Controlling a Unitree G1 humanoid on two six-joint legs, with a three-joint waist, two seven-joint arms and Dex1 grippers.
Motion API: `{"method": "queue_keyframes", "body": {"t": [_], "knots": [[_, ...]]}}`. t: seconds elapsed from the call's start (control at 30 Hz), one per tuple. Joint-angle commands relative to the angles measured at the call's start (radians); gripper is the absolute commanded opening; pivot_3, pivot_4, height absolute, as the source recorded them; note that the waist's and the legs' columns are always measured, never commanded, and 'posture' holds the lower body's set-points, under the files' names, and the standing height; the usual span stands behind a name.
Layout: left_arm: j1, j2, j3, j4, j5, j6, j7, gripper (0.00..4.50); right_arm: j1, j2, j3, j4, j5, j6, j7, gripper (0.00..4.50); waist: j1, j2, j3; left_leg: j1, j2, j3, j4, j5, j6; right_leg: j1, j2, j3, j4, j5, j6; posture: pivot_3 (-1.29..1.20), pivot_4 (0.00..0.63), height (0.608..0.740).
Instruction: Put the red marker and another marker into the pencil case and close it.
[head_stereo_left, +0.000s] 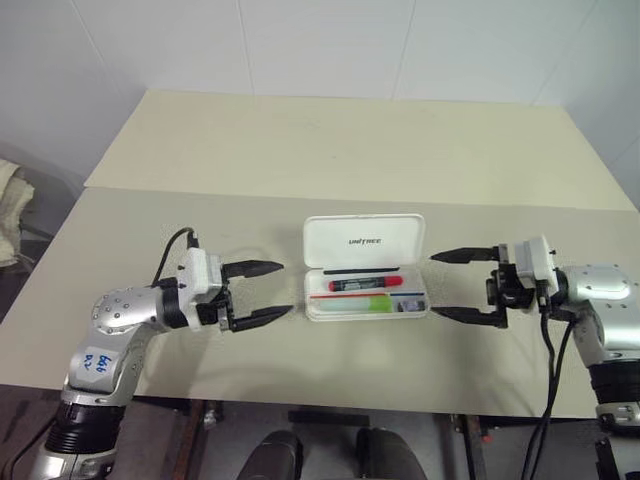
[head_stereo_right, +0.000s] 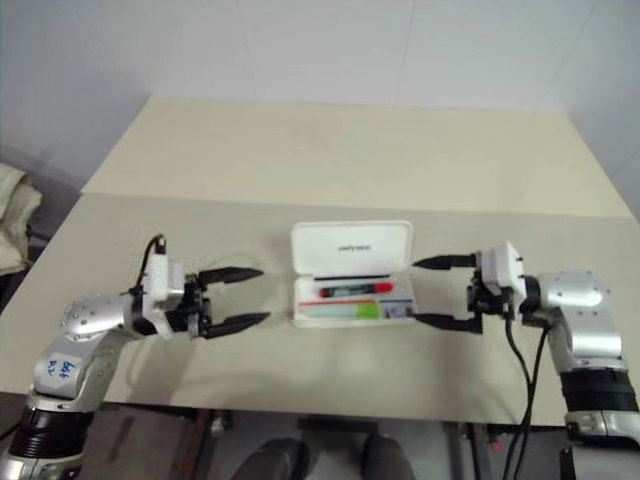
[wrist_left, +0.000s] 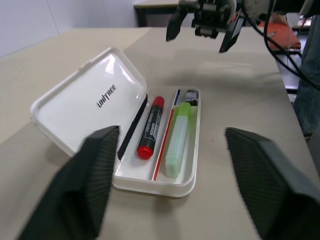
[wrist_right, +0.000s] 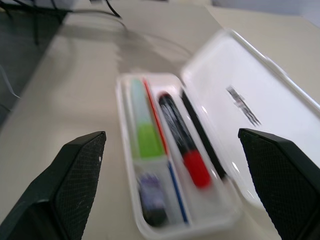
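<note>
End effectors left (head_stereo_left: 268, 292) and right (head_stereo_left: 451, 285) spread wide, empty, flanking pencil case (head_stereo_left: 364, 266)

Beige table (head_stereo_left: 330, 150), seam across middle; white wall (head_stereo_left: 300, 40) behind; pale cloth (head_stereo_left: 10, 205) beside table edge.

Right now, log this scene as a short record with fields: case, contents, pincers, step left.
case: pencil case on the table, lid open and propped up
contents: red marker and green highlighter lie side by side in the tray
left pincer: open, empty, beside the case
right pincer: open, empty, beside the case
step left: close the lid
</note>
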Motion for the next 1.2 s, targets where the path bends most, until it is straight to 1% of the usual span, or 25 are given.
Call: {"method": "queue_keyframes", "body": {"t": [0.03, 0.13, 0.17, 0.2, 0.23, 0.33, 0.47, 0.57, 0.63, 0.73, 0.8, 0.93, 1.03, 1.2], "knots": [[-0.013, 0.005, 0.042, 0.000, -0.026, -0.021, 0.007, 2.17, -0.020, -0.033, -0.037, 0.051, -0.025, -0.073, 0.030, 4.50, 0.000, 0.000, 0.000, 0.000, 0.000, 0.000, 0.000, 0.000, 0.000, 0.000, 0.000, 0.000, 0.000, 0.000, 0.000, 0.00, 0.150, 0.740], [-0.022, -0.008, 0.048, 0.002, -0.028, -0.020, 0.023, 1.18, -0.066, -0.032, -0.047, 0.125, -0.047, -0.109, 0.009, 4.50, -0.002, 0.000, 0.000, 0.000, 0.001, 0.000, -0.001, 0.000, 0.000, -0.001, 0.000, 0.000, 0.000, 0.000, 0.000, 0.00, 0.150, 0.740], [-0.023, -0.011, 0.048, 0.001, -0.028, -0.019, 0.026, 0.74, -0.078, -0.029, -0.050, 0.143, -0.048, -0.114, 0.005, 4.50, -0.003, 0.001, 0.000, 0.000, 0.000, 0.000, -0.001, 0.000, 0.000, -0.001, 0.000, 0.000, 0.000, 0.000, 0.000, 0.00, 0.150, 0.740], [-0.024, -0.017, 0.050, -0.001, -0.027, -0.019, 0.036, 0.48, -0.083, -0.028, -0.049, 0.149, -0.049, -0.116, 0.006, 4.50, -0.003, 0.001, 0.000, 0.000, 0.000, 0.001, -0.002, 0.000, 0.000, -0.001, 0.000, 0.000, 0.000, 0.000, 0.000, 0.00, 0.150, 0.740], [-0.024, -0.022, 0.052, -0.003, -0.027, -0.018, 0.043, 0.06, -0.084, -0.027, -0.047, 0.151, -0.050, -0.119, 0.010, 4.50, -0.003, 0.001, 0.000, 0.000, 0.000, 0.001, -0.002, 0.000, 0.000, -0.001, 0.000, 0.000, 0.000, 0.000, 0.000, 0.00, 0.150, 0.740], [-0.023, -0.054, 0.063, 0.000, -0.010, -0.030, 0.102, 0.02, -0.058, -0.013, -0.037, 0.118, -0.051, -0.113, 0.001, 4.50, 0.000, 0.001, 0.000, 0.000, 0.001, 0.000, -0.002, 0.000, 0.000, -0.002, 0.000, -0.001, 0.000, 0.000, 0.000, 0.00, 0.150, 0.740], [-0.048, -0.097, 0.084, 0.046, 0.095, -0.095, 0.254, 0.02, -0.041, -0.008, -0.036, 0.096, -0.052, -0.107, -0.008, 4.50, 0.001, 0.001, 0.000, 0.000, 0.000, 0.000, -0.001, 0.000, 0.000, -0.001, 0.000, -0.001, 0.001, 0.000, 0.000, 0.00, 0.150, 0.740], [-0.057, -0.129, 0.104, 0.060, 0.115, -0.084, 0.354, 0.02, -0.033, -0.010, -0.038, 0.084, -0.051, -0.102, -0.011, 4.50, 0.000, 0.001, 0.000, 0.000, 0.000, 0.001, -0.001, 0.000, 0.000, -0.001, 0.000, -0.001, 0.001, 0.000, 0.000, 0.00, 0.150, 0.740], [-0.063, -0.149, 0.081, 0.083, 0.155, -0.045, 0.424, 0.02, -0.034, -0.013, -0.039, 0.082, -0.053, -0.099, -0.015, 4.50, 0.001, 0.001, 0.000, 0.000, 0.000, 0.001, 0.000, 0.000, 0.000, -0.001, 0.000, -0.001, 0.001, 0.000, 0.000, 0.00, 0.150, 0.740], [-0.090, -0.172, 0.041, 0.132, 0.199, 0.006, 0.485, 0.02, -0.034, -0.013, -0.040, 0.079, -0.053, -0.094, -0.019, 4.50, 0.002, 0.001, 0.000, 0.000, 0.000, 0.000, 0.000, 0.000, 0.000, -0.001, 0.000, -0.001, 0.002, 0.000, 0.000, 0.00, 0.150, 0.740], [-0.146, -0.207, 0.012, 0.223, 0.223, 0.024, 0.518, 0.02, -0.031, -0.006, -0.035, 0.068, -0.053, -0.089, -0.024, 4.50, 0.003, 0.000, 0.000, 0.000, 0.000, 0.000, 0.000, 0.000, 0.000, -0.001, 0.000, -0.001, 0.003, 0.000, 0.000, 0.00, 0.150, 0.740], [-0.242, -0.248, -0.037, 0.387, 0.259, 0.004, 0.509, 0.02, -0.029, 0.007, -0.026, 0.052, -0.054, -0.084, -0.033, 4.50, 0.002, -0.001, 0.000, 0.000, -0.001, 0.000, 0.001, 0.000, 0.000, -0.001, 0.000, -0.001, 0.003, 0.000, 0.001, 0.00, 0.150, 0.740], [-0.309, -0.276, -0.064, 0.472, 0.264, -0.016, 0.485, 0.02, -0.026, 0.016, -0.023, 0.038, -0.053, -0.079, -0.041, 4.50, 0.000, -0.001, 0.000, 0.000, -0.001, 0.000, 0.000, 0.000, 0.000, -0.002, 0.000, -0.002, 0.004, 0.000, 0.001, 0.00, 0.150, 0.740], [-0.374, -0.307, -0.080, 0.511, 0.235, -0.057, 0.409, 0.02, -0.011, 0.026, -0.023, 0.010, -0.051, -0.070, -0.053, 4.50, 0.000, -0.001, 0.000, -0.001, -0.001, 0.000, 0.000, 0.000, 0.000, -0.004, -0.001, -0.004, 0.006, 0.000, 0.001, 0.00, 0.150, 0.740]]}}
